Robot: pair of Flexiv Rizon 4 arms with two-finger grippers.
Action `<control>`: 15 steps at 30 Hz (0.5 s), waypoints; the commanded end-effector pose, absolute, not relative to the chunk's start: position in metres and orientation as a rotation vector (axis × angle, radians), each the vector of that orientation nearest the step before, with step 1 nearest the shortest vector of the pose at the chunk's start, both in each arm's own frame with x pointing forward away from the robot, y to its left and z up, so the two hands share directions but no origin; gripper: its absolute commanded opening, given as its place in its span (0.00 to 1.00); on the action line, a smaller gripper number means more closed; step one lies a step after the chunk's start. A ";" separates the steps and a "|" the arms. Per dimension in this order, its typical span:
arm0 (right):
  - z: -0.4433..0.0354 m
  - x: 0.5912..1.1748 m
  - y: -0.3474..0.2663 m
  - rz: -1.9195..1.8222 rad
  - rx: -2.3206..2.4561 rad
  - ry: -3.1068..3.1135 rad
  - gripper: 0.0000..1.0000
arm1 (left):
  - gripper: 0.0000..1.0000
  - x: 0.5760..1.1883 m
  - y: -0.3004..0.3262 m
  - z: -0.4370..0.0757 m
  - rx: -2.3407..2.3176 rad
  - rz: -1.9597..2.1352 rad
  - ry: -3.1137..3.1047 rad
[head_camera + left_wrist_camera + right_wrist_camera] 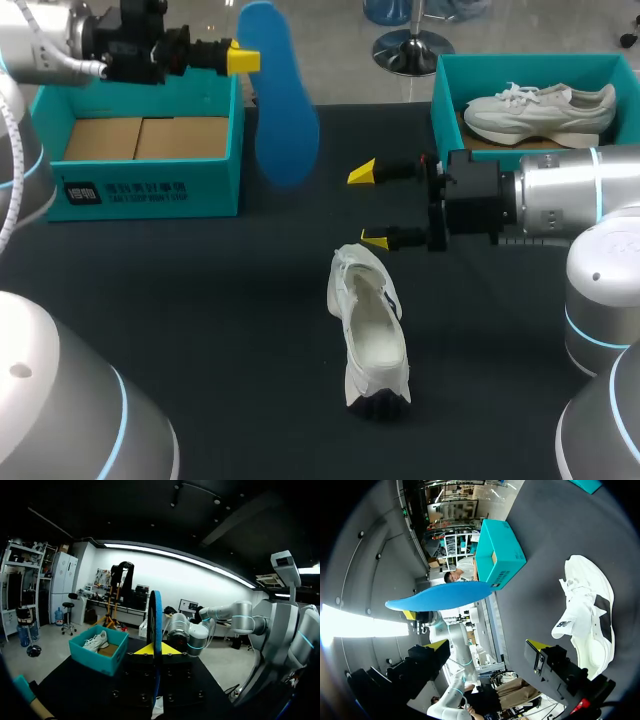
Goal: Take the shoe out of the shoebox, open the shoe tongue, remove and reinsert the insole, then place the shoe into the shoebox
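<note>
Holding the blue insole (278, 100) aloft, pinched in our left tool (240, 60), we have it out; the white sneaker (368, 335) lies on the tabletop (200, 300) at six o'clock from our wide-open, empty right tool (368, 206). Reinserting it and boxing the sneaker remain, we judge.

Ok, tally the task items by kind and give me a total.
Teal shoeboxes: 2 (left shoebox, right shoebox)
White shoes: 2 (loose shoe, boxed shoe)
Blue insole: 1, held in the left gripper
Total: 5
</note>
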State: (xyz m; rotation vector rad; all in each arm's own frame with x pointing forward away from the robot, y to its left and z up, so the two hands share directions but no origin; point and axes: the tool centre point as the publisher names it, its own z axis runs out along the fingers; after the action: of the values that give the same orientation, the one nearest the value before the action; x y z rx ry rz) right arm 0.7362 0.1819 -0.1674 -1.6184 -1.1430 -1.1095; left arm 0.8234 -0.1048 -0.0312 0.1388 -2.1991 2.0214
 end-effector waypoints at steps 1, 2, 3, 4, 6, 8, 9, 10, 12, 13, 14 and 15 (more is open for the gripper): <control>-0.167 0.737 0.185 -1.108 -1.623 -1.143 1.00 | 0.00 0.797 -0.097 -0.060 0.162 2.177 -2.156; -0.167 0.737 0.185 -1.108 -1.623 -1.143 1.00 | 0.00 0.794 -0.097 -0.064 0.154 2.182 -2.165; -0.167 0.737 0.185 -1.108 -1.623 -1.143 1.00 | 0.00 0.792 -0.096 -0.067 0.152 2.181 -2.172; -0.167 0.737 0.185 -1.108 -1.623 -1.143 1.00 | 0.00 0.790 -0.096 -0.070 0.153 2.174 -2.175; -0.167 0.737 0.185 -1.108 -1.623 -1.143 1.00 | 0.00 0.788 -0.095 -0.076 0.182 2.156 -2.175; -0.167 0.737 0.185 -1.108 -1.623 -1.143 1.00 | 0.00 0.788 -0.095 -0.079 0.218 2.136 -2.173; -0.167 0.737 0.185 -1.108 -1.623 -1.143 1.00 | 0.00 0.788 -0.095 -0.079 0.218 2.136 -2.173; -0.167 0.737 0.185 -1.108 -1.623 -1.143 1.00 | 0.00 0.788 -0.095 -0.079 0.218 2.136 -2.173; -0.167 0.737 0.185 -1.108 -1.623 -1.143 1.00 | 0.00 0.788 -0.095 -0.079 0.218 2.136 -2.173; -0.167 0.737 0.185 -1.108 -1.623 -1.143 1.00 | 0.00 0.788 -0.095 -0.079 0.218 2.136 -2.173; -0.167 0.737 0.185 -1.108 -1.623 -1.143 1.00 | 0.00 0.788 -0.095 -0.079 0.218 2.136 -2.173; -0.167 0.737 0.185 -1.108 -1.623 -1.143 1.00 | 0.00 0.788 -0.095 -0.079 0.218 2.136 -2.173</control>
State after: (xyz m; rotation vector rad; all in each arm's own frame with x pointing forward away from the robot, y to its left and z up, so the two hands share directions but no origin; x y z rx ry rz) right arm 0.7367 0.1826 -0.1675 -1.6185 -1.1431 -1.1093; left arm 0.7892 -0.0950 -0.0784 0.2138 -2.1722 2.1323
